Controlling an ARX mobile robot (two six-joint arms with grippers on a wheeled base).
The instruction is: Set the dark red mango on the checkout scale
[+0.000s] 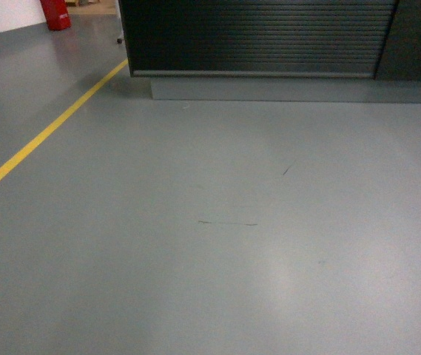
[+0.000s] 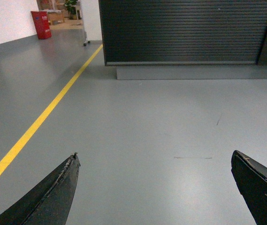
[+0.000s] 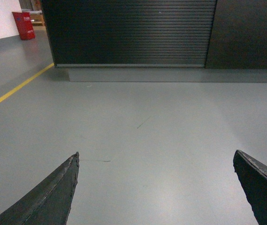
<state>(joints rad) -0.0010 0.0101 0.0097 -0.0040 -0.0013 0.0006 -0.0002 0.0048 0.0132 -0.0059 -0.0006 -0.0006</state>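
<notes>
Both grippers, left (image 2: 154, 161) and right (image 3: 156, 161), hang low over the grey floor (image 1: 210, 244) with fingers spread wide and holding nothing. Far ahead stands the checkout (image 1: 258, 37), its dark ribbed front above a grey plinth. Neither mango nor scale shows. At far left, a yellow floor line (image 1: 44, 137) runs toward the checkout's left edge, right of a red cabinet (image 1: 55, 13).
</notes>
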